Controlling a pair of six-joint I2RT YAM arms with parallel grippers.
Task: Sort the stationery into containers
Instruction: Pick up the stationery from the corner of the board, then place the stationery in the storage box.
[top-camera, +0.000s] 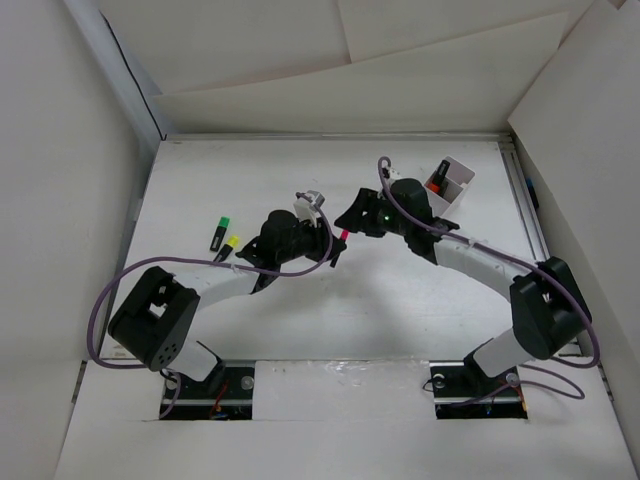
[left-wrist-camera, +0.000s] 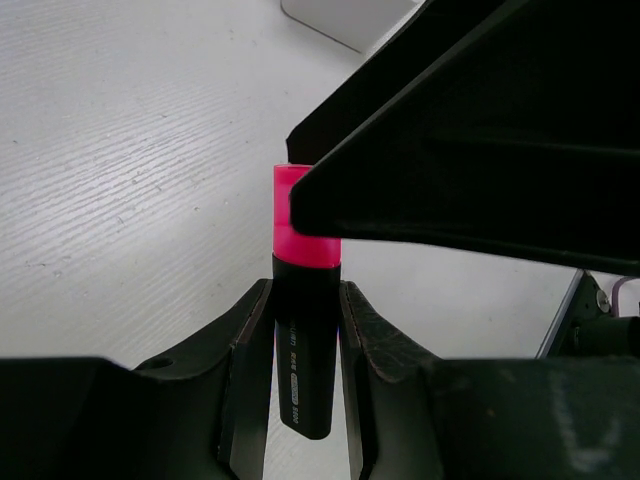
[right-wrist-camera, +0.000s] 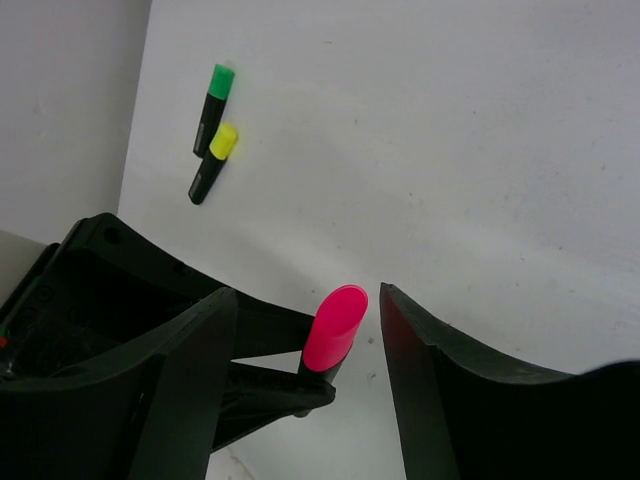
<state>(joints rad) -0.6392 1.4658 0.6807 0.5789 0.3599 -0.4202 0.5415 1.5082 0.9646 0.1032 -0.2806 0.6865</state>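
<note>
Two tools meet: left tool clamps a pink marker, right tool spread around its cap, likely a handover toward the two-o'clock tray.

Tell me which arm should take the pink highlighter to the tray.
Right. The right gripper, open, brackets the cap of the pink highlighter, and the white tray sits on its side. The left gripper clamps the body, farther from the tray.
</note>
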